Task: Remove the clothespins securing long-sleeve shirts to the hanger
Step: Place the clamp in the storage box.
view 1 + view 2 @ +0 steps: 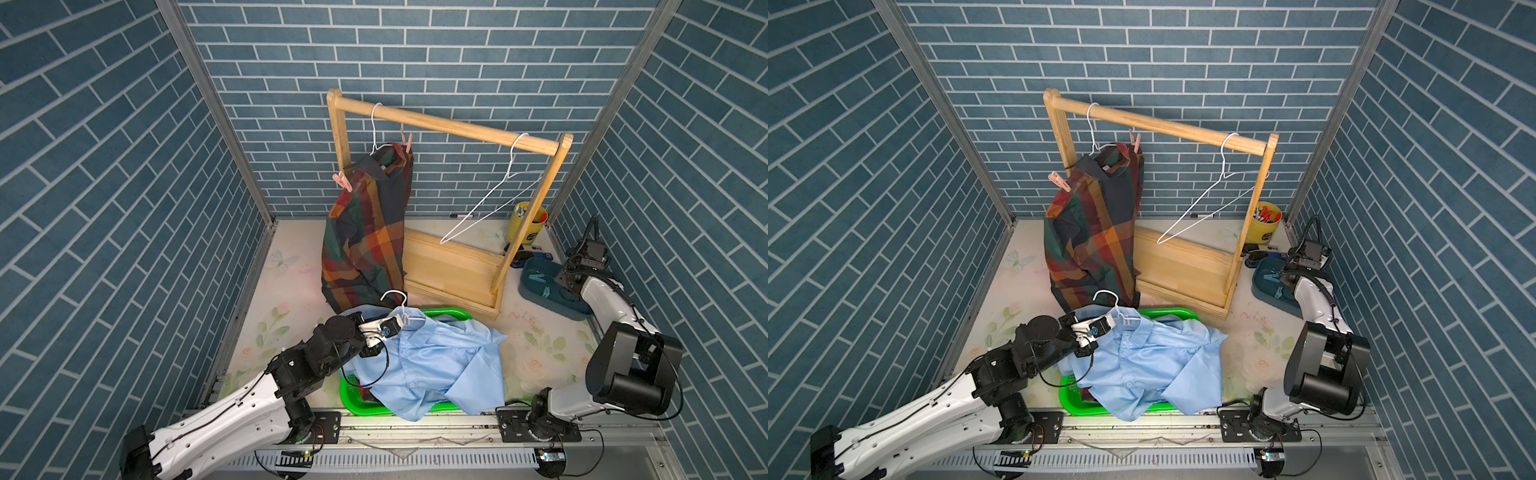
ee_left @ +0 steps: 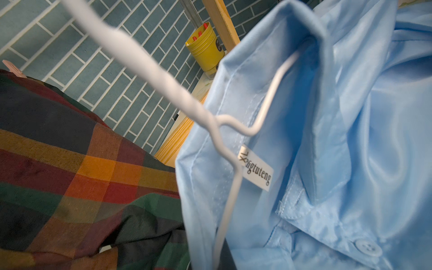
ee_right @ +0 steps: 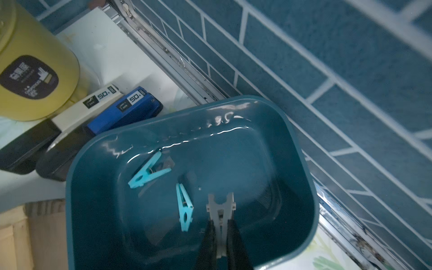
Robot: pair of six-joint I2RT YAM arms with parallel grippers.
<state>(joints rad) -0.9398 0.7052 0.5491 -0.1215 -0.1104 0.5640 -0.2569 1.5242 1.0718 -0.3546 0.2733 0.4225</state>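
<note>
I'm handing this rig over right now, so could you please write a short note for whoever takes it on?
Left hand: shut on the white hanger, light blue shirt draped over the green basket.
Right hand: grips the grey clothespin above the teal bin.
Done: two teal clothespins lie in the bin.
Left: release the grey one, then remove two pink clothespins from the plaid shirt on the wooden rack.

Mid-frame, the right gripper (image 3: 221,222) presses its black fingers (image 3: 210,238) against both sides of a grey pin (image 3: 221,205) over a teal bin (image 3: 163,121). A blue pin (image 3: 149,174) and a second blue pin (image 3: 184,208) lie apart on the bin's floor. Just outside its rim sit a yellow cup (image 3: 35,58), a white stapler (image 3: 93,102) and a blue stapler (image 3: 126,109).
</note>
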